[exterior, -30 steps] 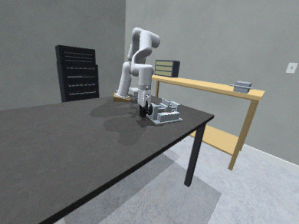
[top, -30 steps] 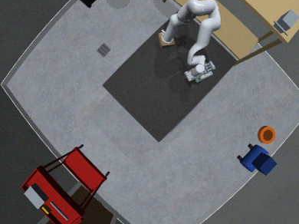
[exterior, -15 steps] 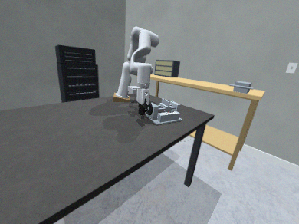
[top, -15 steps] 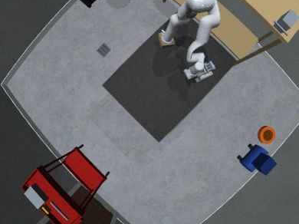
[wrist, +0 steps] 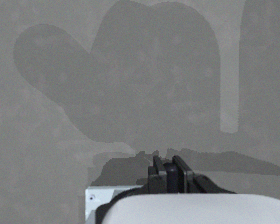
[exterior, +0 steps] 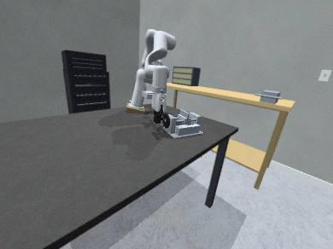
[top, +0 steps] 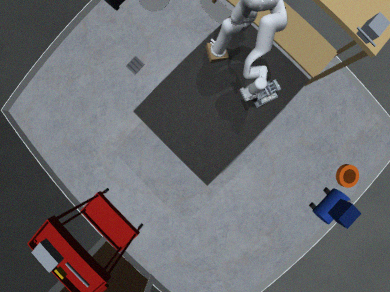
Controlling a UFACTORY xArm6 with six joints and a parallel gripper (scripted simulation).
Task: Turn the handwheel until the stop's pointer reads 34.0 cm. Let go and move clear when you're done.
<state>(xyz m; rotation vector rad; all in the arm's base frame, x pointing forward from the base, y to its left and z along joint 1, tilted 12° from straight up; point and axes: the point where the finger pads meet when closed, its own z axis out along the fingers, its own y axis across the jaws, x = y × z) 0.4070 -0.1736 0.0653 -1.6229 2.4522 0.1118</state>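
A dark table point(exterior: 85, 162) fills the foreground. Near its far right corner sits a grey fixture point(exterior: 184, 125) with a black handwheel point(exterior: 166, 120) at its left end. The white arm point(exterior: 151, 68) bends down from above, and its pincer point(exterior: 158, 116) is clamped on the handwheel (the contact itself is too small to make out clearly). Behind stand a black cabinet point(exterior: 86, 82) and a wooden bench point(exterior: 239, 98) carrying a small grey box point(exterior: 270, 95).
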